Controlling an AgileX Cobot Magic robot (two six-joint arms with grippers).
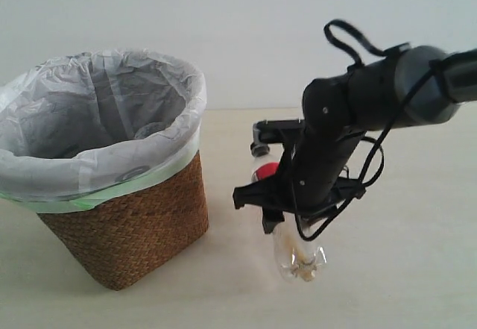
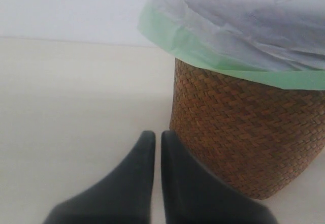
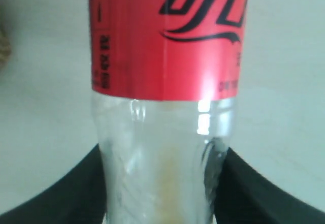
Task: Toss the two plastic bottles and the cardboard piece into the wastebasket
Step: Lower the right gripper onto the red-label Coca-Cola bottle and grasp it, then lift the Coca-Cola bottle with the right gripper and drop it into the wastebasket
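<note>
On the pale counter point(image 1: 417, 277) the wastebasket point(image 1: 138, 224) is stood, its white liner folded over the rim. Outside it, to its right in the exterior view, the red-labelled bottle point(image 1: 299, 258) is clamped around its clear body by the right gripper point(image 3: 161, 193). The left gripper point(image 2: 157, 183) is seen clenched, empty, near the wicker wall.

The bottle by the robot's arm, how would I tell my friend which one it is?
Find the big brown wicker wastebasket with the white bag. Just to its right in the exterior view, the right gripper is clamped on a clear plastic bottle down by the pale table. Its bright red label with black writing gives it away; nothing else there is red.
</note>
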